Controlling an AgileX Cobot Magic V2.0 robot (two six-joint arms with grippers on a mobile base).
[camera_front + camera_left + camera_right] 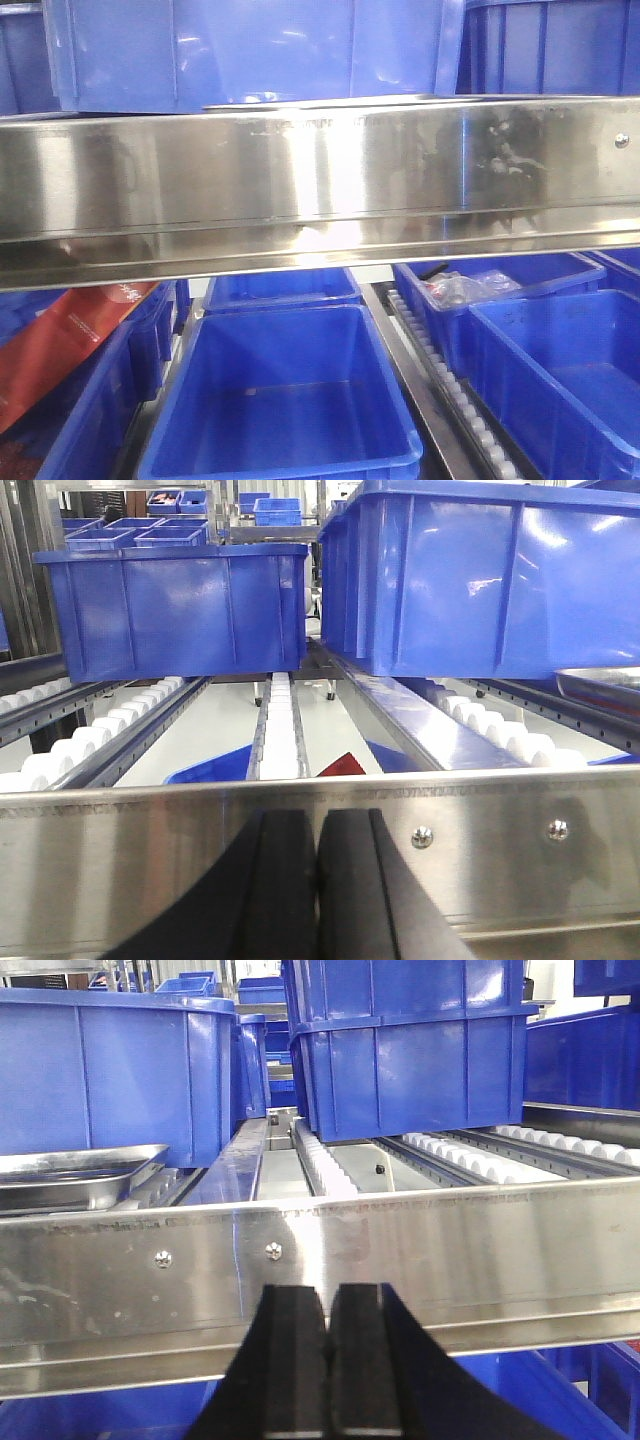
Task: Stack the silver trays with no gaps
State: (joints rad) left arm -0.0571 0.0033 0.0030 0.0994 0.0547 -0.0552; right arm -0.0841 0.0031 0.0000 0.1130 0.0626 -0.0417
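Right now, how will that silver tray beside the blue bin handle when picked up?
Probably stiff: the silver tray looks like formed steel with a rolled rim. Likely slippery, given its mirror shine. Shallow, it may tilt if gripped by one edge.

The bins (285, 400) are a plain, saturated blue, and the shelf rail (320, 180) is mirror-bright silver streaked with pale glare and faint blue reflections. The silver tray (70, 1175) shows the same shiny grey-silver, the rollers (280, 730) are white, and the left gripper (317, 880) and right gripper (327, 1370) are matte black. A packet (70, 340) is red with small white print.
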